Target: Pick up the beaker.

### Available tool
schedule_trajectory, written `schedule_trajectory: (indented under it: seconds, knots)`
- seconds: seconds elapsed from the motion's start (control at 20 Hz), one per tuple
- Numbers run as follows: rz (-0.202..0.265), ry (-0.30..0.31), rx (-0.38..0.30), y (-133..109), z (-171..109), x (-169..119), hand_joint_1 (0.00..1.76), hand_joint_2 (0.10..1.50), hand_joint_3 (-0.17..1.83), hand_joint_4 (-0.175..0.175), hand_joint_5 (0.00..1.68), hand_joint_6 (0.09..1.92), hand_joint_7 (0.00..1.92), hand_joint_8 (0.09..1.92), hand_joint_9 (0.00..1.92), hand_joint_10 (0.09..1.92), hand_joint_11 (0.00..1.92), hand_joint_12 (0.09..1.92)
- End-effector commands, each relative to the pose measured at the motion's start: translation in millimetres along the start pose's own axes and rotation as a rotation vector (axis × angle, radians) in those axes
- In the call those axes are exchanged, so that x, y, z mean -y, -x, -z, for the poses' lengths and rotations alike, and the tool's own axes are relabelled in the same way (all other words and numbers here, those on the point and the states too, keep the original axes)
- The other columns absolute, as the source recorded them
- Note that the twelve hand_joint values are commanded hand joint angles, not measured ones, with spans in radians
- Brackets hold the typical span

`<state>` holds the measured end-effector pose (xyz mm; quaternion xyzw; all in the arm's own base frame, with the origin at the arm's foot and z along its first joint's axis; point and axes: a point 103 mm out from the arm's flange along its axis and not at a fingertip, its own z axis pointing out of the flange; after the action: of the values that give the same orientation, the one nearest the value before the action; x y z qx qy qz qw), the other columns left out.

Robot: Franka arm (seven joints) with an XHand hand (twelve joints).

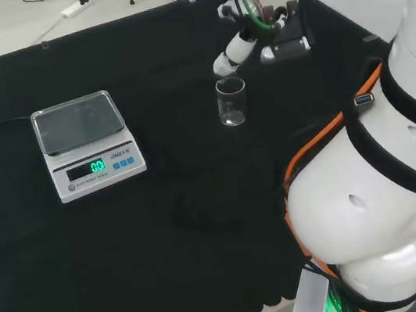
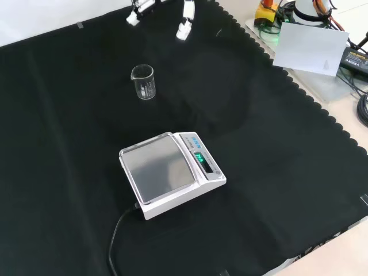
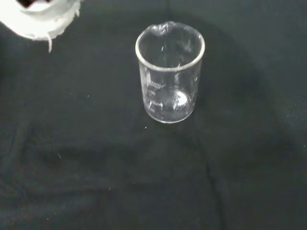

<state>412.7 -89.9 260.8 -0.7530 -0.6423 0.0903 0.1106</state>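
Here, upright on the black cloth [image 2: 63, 172] and quite alone: a clear glass beaker [image 1: 232, 101], small pouring lip on the rim, faint printed graduations down the wall, nothing visibly inside. Cylindrical, thin-walled, smooth and glossy, so likely to slip under careless contact and to tip if nudged near the rim. Just beside and above it in the head view, the hand [image 1: 242, 44], fingers extended and spread, holding nothing, not touching the glass. In the front view, two white fingertips [image 2: 185, 26] entering from the top edge, the beaker nearer the camera and somewhat left of them, a clear gap between. Seemingly poised that way to leave an opening wide enough to pass around the beaker's sides before closing; a judgement only, the approach not yet finished. In the wrist view, the beaker close and roughly central, a blurred white part of the hand at one corner. Well apart from the beaker, a white digital scale [image 2: 172, 172] with a flat, dull grey metal pan, a lit green display and a dark cable trailing off toward the cloth's edge; no part in the grasp. Cloth matte, soft, slightly creased, scalloped along its border, giving the beaker a level but yielding footing.
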Motion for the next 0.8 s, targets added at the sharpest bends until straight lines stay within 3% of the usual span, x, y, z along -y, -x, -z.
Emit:
schedule_trajectory:
  seconds: [0.05,0.8]
  knots:
    - [0.026,-0.019,0.002,-12.9,-18.4,-25.4,0.75,0.58,0.29,0.025,0.16,0.09,0.02,0.72,0.12,0.92,0.0,1.38]
    - [0.042,-0.07,0.011,-23.3,-51.4,-65.7,0.74,0.59,0.29,0.028,0.15,0.09,0.02,0.71,0.12,0.93,0.0,1.37]
